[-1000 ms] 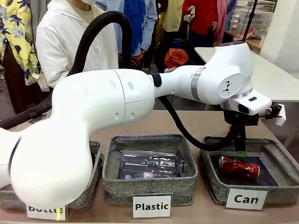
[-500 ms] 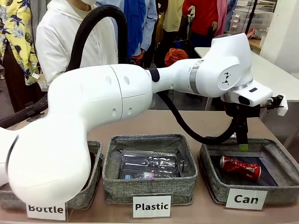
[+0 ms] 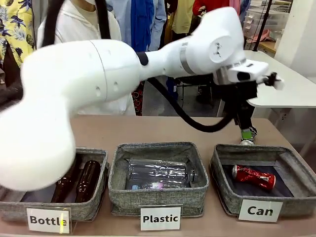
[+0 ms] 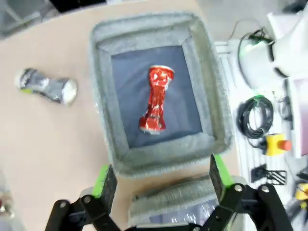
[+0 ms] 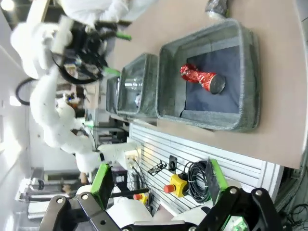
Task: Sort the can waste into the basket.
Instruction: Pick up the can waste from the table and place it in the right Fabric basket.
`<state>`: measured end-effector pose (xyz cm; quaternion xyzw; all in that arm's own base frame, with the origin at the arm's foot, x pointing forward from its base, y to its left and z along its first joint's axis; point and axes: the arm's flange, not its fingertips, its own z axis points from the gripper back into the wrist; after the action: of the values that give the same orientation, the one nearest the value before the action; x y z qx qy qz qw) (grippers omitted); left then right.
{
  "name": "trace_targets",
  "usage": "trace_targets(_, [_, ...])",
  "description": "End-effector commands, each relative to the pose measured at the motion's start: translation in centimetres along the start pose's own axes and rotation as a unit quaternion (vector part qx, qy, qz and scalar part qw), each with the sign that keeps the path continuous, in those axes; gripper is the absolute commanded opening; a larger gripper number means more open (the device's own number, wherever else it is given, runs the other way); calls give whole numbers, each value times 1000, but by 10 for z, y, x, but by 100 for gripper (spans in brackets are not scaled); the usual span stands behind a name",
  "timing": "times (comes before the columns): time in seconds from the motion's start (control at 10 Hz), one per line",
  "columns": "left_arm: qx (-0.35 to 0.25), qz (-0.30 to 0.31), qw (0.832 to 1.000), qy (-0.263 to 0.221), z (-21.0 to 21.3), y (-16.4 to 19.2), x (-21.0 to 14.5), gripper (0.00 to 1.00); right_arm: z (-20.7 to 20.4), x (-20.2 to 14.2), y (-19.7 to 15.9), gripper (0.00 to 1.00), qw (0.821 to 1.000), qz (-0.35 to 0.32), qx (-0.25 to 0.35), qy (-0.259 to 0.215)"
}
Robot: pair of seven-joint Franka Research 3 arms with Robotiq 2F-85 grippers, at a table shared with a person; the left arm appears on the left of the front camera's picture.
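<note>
Wrist views: red can (image 4: 155, 99) in basket (image 4: 211, 91), black can (image 4: 45, 86) outside; left claw (image 4: 162, 178), right claw (image 5: 160, 179) apart.

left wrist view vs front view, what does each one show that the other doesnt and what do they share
Left wrist view: its own open end effector seen from behind, cables and a yellow box with a red button past the table's edge, and a clear look at the black can lying on the table. Front view: the Bottle basket with brown bottles, the three signs, and the person in white. Both: the red can lying on the floor of the Can basket.
</note>
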<state>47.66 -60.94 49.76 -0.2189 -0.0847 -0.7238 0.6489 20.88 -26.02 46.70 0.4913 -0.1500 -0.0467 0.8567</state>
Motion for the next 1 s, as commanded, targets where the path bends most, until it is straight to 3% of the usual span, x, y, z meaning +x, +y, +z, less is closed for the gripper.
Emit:
trace_targets(0.0, [-7, 53, 997, -60, 44, -69, -100, 100, -45, 2, 27, 100, 999, 18, -26, 39])
trace_targets(0.3, [52, 140, 977, -150, 108, -127, -212, 100, -138, 6, 62, 100, 991, 40, -16, 123])
trace_targets(0.5, [36, 204, 956, -206, 131, -162, -294, 100, -194, 9, 72, 100, 991, 38, 1, 131])
trace_targets(0.7, [28, 267, 921, -281, 146, -191, -371, 100, -226, 6, 75, 100, 985, 15, 75, 154])
trace_targets(0.9, [9, 334, 872, -357, 147, -217, -453, 100, -253, 1, 71, 100, 980, -20, 103, 169])
